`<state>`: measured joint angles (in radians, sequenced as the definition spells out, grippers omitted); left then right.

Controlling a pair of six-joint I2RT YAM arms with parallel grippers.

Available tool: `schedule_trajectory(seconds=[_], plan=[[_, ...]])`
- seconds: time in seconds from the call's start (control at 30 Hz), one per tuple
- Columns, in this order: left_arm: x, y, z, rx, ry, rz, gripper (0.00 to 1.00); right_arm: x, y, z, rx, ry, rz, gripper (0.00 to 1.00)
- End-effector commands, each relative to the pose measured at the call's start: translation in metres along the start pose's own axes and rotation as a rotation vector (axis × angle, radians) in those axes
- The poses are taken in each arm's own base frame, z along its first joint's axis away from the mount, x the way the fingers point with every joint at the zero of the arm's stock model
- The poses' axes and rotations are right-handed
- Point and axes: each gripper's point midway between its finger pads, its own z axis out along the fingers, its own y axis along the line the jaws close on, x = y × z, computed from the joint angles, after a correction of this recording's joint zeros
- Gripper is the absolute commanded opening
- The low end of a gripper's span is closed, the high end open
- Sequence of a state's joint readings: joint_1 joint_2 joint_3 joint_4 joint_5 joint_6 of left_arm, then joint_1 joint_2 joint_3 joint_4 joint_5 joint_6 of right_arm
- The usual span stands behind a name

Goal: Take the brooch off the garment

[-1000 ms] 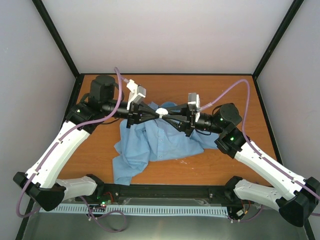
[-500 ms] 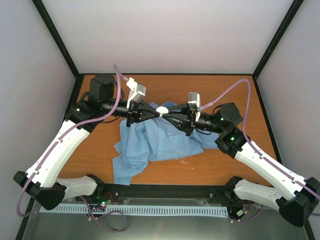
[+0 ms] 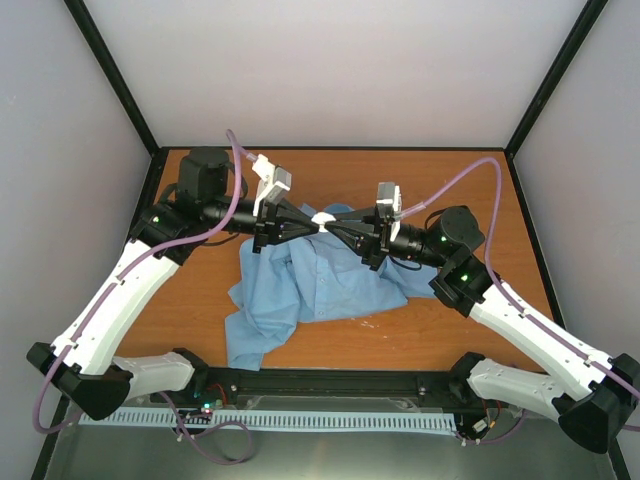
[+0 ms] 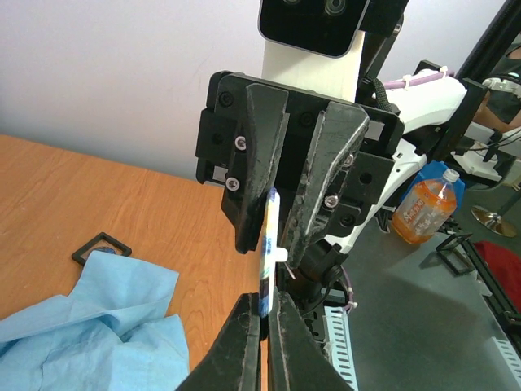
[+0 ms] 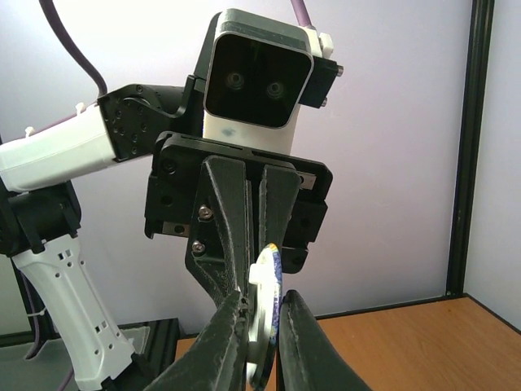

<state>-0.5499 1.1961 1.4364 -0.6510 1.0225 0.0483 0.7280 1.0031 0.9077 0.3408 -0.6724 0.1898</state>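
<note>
An orange-brown wooden table [image 3: 195, 295] sits inside pale walls with black corner posts, and the garment [image 3: 300, 285] lies crumpled on it between the two arms. Above the shirt's far edge the grippers meet tip to tip, and the brooch [image 3: 322, 219] hangs in the air between them, clear of the fabric and seen edge-on from both wrists. The left gripper [image 4: 262, 326] is clamped on the disc's rim, and the right gripper [image 5: 264, 326] has its fingers slightly apart around the disc
</note>
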Motion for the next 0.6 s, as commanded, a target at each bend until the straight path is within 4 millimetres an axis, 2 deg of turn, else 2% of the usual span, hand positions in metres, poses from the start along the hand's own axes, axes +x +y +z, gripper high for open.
schedule_trajectory(seconds=[0.0, 0.57], plan=[[-0.016, -0.007, -0.004, 0.001, -0.028, 0.048, 0.01, -0.014, 0.001, 0.005, 0.008, -0.035, -0.017, 0.09], [-0.016, -0.009, -0.004, 0.008, -0.025, 0.05, 0.01, -0.009, -0.026, 0.012, 0.184, -0.024, -0.027, 0.12]])
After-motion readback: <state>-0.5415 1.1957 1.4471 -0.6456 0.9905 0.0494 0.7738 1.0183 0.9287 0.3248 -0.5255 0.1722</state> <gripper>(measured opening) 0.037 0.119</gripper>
